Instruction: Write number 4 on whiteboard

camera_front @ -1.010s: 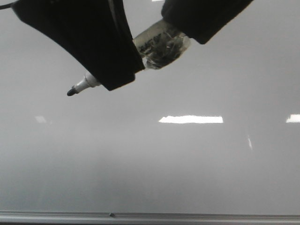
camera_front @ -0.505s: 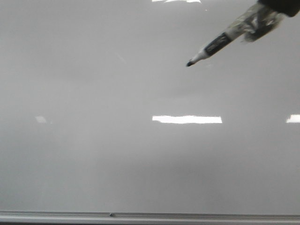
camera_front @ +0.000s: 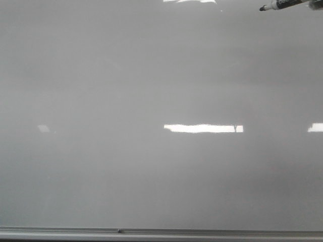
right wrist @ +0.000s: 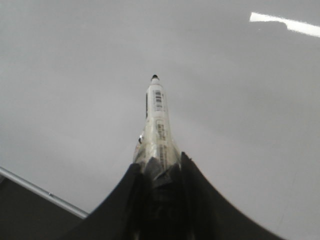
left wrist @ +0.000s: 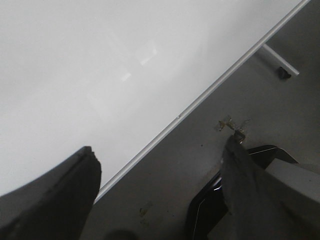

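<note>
The whiteboard [camera_front: 151, 166] fills the front view, and no stroke of the number 4 is seen on it; only bright glare patches lie across its middle and its right edge, and a grey rail [camera_front: 161, 233] runs along the bottom of the frame. The marker [camera_front: 287, 4] is seen only in the upper right corner of the front view, lying almost level, its dark tip toward the left of the frame. In the right wrist view the right gripper [right wrist: 161, 172] is clamped on the taped barrel of the marker [right wrist: 157, 120], and the long axis of the marker is carried straight out from the fingers toward the board, the tip uncapped. Whether the tip touches the surface cannot be told from either view, though it is judged to stand just off it, since no ink is seen beneath it. The coming move is judged to turn on this: the blank writing area lies down and to the left of the tip in the front view, so the right arm is the nearer and the only one fitted to write. The left gripper [left wrist: 160, 200] is seen only in its own wrist view, its fingers spread apart and holding nothing, over the board's rail and the grey floor [left wrist: 260, 95] beyond, a region hidden from the front view.
</note>
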`<state>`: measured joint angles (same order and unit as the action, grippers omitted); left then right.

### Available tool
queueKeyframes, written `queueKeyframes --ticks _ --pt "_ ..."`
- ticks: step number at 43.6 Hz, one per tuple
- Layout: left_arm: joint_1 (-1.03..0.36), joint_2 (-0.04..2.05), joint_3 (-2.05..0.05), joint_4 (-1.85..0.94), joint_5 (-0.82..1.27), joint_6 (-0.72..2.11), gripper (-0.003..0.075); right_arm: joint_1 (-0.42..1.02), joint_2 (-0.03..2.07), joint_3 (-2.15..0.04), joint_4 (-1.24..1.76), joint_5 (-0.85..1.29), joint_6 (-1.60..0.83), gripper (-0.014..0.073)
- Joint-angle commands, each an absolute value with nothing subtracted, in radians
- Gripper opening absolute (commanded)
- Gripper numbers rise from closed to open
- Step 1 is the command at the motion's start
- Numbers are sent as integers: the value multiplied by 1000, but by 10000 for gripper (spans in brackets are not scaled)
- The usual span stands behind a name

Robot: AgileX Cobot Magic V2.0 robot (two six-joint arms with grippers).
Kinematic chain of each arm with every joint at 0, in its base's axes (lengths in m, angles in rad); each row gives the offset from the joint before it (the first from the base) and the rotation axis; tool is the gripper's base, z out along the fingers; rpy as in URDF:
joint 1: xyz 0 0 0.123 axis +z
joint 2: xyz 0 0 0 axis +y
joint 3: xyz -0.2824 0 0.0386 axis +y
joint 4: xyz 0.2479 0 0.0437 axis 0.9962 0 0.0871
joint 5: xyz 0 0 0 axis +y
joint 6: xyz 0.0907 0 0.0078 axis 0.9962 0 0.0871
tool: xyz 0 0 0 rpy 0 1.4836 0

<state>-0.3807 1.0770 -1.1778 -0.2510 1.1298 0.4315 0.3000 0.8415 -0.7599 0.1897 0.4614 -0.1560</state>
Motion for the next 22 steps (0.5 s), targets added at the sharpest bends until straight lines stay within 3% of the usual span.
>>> queueKeyframes --ticks 1,11,22 --pt "-378 1059 -1201 -277 1068 421 493 293 878 -785 195 302 -150 -69" --pt "-378 1059 -1201 -277 1068 421 493 293 972 -793 195 159 -150 -69" --pt "-378 1059 -1201 -277 1064 421 493 293 1092 -900 194 159 -151 -69"
